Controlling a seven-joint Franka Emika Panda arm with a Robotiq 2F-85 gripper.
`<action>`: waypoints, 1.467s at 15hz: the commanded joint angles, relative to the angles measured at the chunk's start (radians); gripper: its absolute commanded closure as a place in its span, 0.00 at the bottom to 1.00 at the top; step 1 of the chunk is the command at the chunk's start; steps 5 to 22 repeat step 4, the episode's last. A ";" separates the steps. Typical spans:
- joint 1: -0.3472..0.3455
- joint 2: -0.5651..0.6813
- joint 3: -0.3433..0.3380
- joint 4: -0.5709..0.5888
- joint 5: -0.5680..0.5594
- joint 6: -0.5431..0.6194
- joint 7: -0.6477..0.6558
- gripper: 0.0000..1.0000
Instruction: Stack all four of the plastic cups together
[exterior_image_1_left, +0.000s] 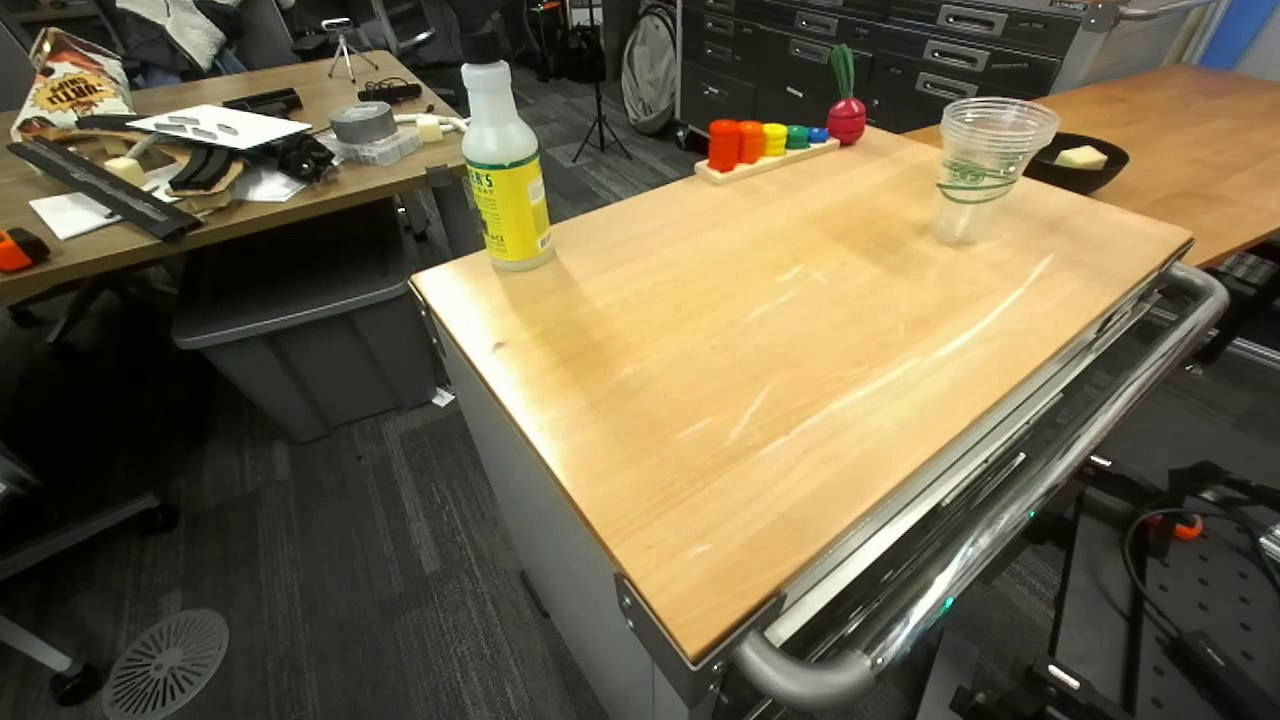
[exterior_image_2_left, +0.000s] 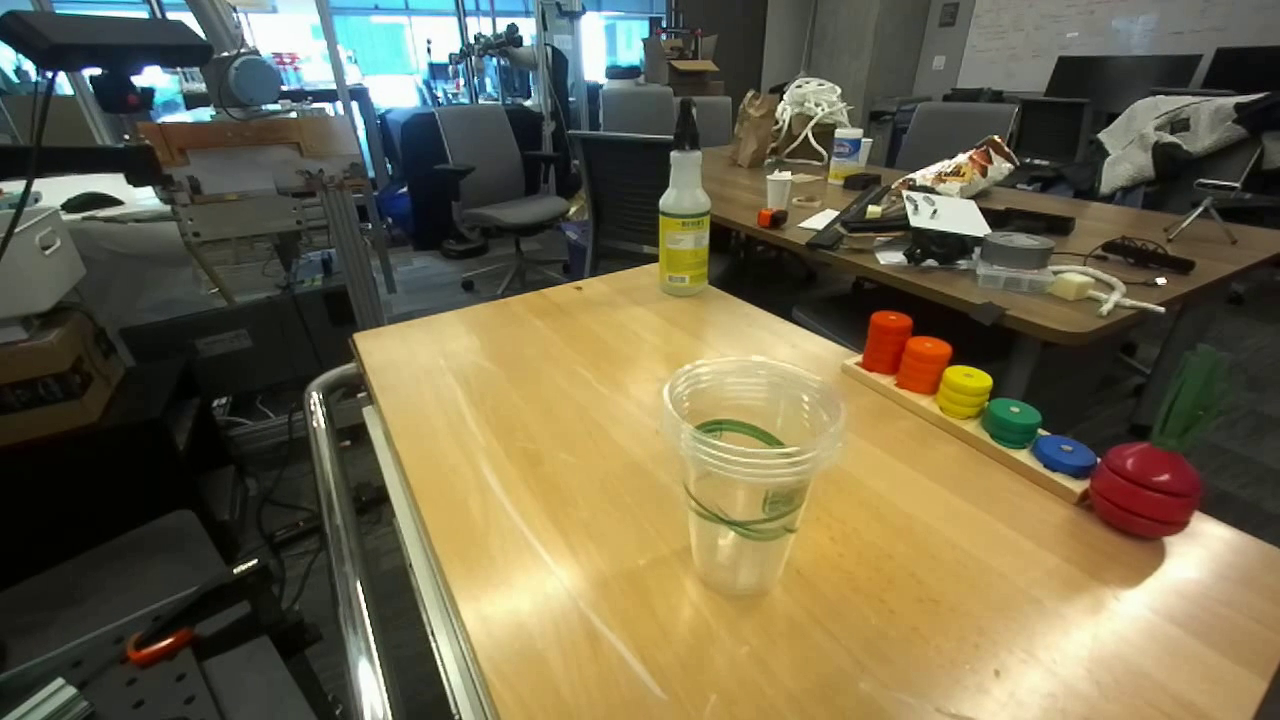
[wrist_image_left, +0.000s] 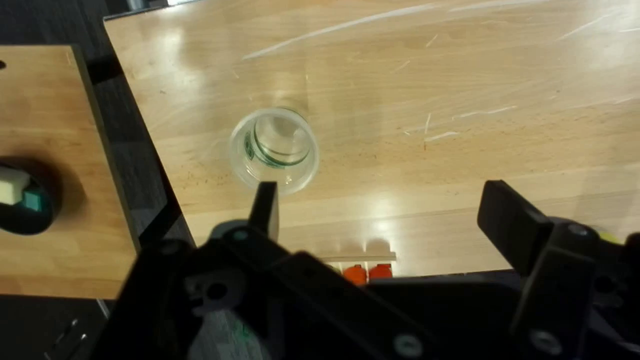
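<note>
The clear plastic cups (exterior_image_1_left: 985, 178) stand nested in one upright stack on the wooden table. The stack shows in both exterior views, with several rims close together at the top and green bands below (exterior_image_2_left: 748, 490). In the wrist view the cups (wrist_image_left: 275, 150) are seen from above, and their exact number cannot be told. No loose cup shows in any view. My gripper (wrist_image_left: 379, 185) is open and empty in the wrist view, above the table. The stack is up and left of the jaws, apart from them, near the left finger. The gripper is not in the exterior views.
A yellow-green bottle (exterior_image_1_left: 512, 190) stands at one table corner. A wooden rack of coloured rings (exterior_image_2_left: 965, 425) and a red radish-like toy (exterior_image_2_left: 1145, 490) line one edge. A black bowl (exterior_image_1_left: 1085, 165) sits on a neighbouring table. A metal rail (exterior_image_1_left: 960, 590) runs along the opposite edge.
</note>
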 joint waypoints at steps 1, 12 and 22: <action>0.051 -0.068 0.005 0.021 -0.006 0.004 -0.053 0.00; 0.052 -0.047 0.005 0.022 -0.004 -0.002 -0.025 0.00; 0.052 -0.047 0.005 0.022 -0.004 -0.002 -0.025 0.00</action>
